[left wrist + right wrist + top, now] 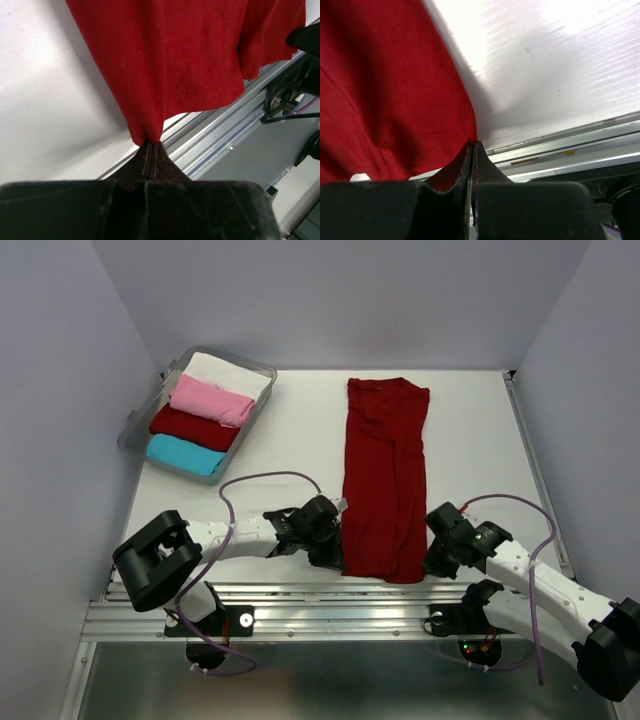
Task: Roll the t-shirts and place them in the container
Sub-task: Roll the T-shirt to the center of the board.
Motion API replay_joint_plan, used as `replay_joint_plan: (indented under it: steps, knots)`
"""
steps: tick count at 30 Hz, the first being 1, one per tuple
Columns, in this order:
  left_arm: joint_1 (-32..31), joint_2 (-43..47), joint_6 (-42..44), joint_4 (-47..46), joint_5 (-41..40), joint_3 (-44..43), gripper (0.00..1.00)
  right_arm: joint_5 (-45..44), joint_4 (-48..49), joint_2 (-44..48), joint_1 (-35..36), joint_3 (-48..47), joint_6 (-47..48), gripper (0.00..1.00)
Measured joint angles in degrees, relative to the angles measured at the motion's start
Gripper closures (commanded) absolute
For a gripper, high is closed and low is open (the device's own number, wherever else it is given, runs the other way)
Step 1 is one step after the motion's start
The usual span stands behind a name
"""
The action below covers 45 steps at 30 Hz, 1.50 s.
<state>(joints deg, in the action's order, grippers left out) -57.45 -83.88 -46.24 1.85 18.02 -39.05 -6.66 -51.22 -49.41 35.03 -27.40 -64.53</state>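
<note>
At the far left of the white table [470, 430] a clear plastic tub [140, 428] sits at an angle. It holds four rolled shirts side by side: the white roll [228, 375] at the far end, then the pink roll [210, 400], the small dark red roll [195, 427] and the cyan roll [185, 453] nearest the arms. Next to the right, the left gripper [151, 145] reaches in low from the left arm's base. Its fingers are pressed together on the near left corner of the large dark red t-shirt [385, 475], and the cloth is drawn up into a small peak at the fingertips. The shirt itself lies in the middle of the table, folded into a long narrow strip (the sleeves are tucked in, so no sleeve shows at the sides). Its collar points to the far wall, and its stitched hem lies at the near edge, just above the metal rail [300, 605]. Some creases run along its length. On the right, the right gripper [472, 146] mirrors the left one, its fingers pinched tight on the near right corner of the hem. Bare white table lies beyond it.
</note>
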Motion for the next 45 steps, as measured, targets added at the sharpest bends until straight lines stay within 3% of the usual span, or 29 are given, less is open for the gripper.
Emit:
replay_joint_plan:
  steps: [16,31,45]
  knots:
    - [-1.0,1.4,-0.5,2.7,0.2,-2.5,1.00,-2.5,-6.6,4.2,0.0,-7.5,-1.1,0.99]
    - [3.3,-0.6,-0.2,5.7,-4.8,-13.0,1.00,-13.2,-5.6,-7.1,0.0,-17.1,0.3,0.99]
    - [8.9,-7.0,-0.1,4.4,-4.7,-13.8,1.00,-23.1,-2.2,-19.8,-0.2,-22.8,4.9,0.99]
